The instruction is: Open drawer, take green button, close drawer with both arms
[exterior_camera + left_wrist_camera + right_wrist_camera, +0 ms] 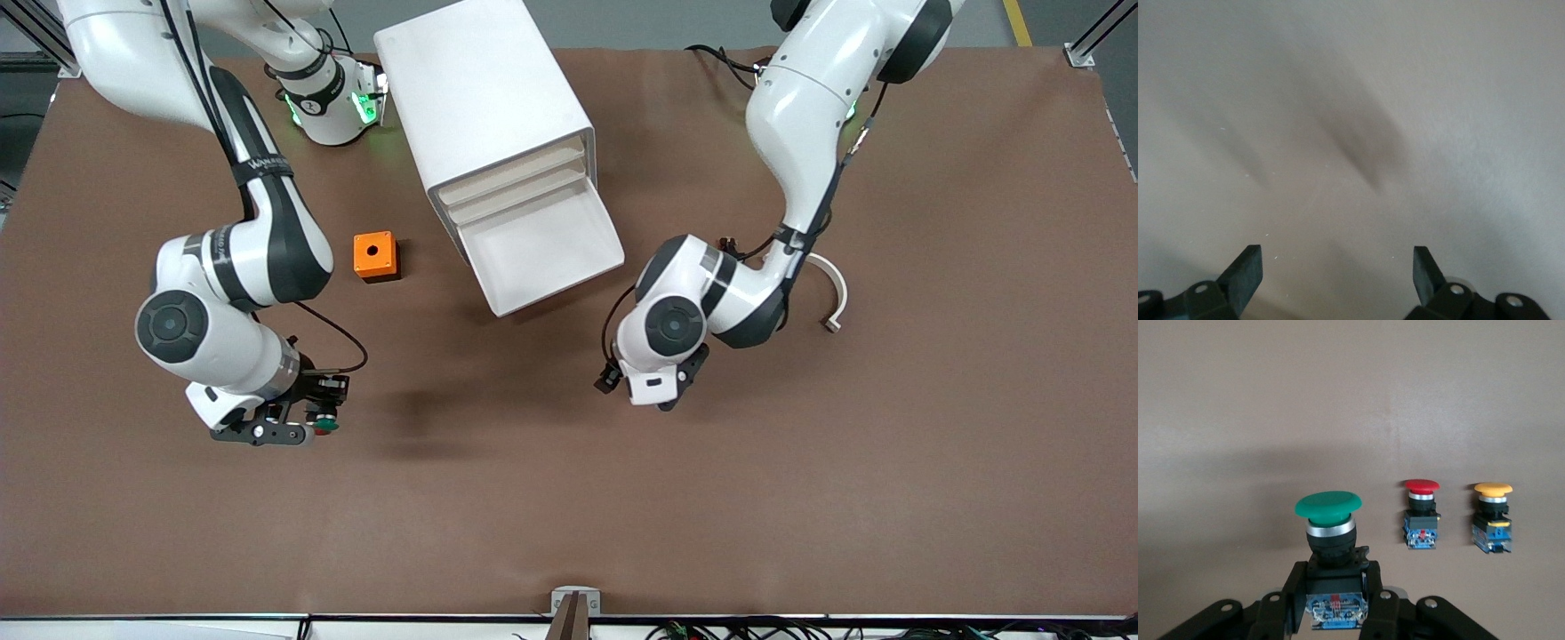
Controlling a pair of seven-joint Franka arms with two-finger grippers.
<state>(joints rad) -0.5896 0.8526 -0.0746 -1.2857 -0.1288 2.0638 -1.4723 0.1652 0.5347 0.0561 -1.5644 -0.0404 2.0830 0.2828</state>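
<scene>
Right gripper (1337, 603) clamps the green-capped button (1330, 527) above the table (800, 498), well clear of the open drawer (542, 244); left gripper (1338, 273) hovers, fingers apart.

Even overhead light filled the front view, and my arms threw soft, smeared shadows on the brown table (933, 462). Glare washed out the white cabinet (484, 89) top. Green lamps glowed at my right arm's base. My left wrist view was pale and soft, with one blurred dark shadow streak. In my right wrist view the green button (1329, 520) was crisp under dimmer, flatter light.
</scene>
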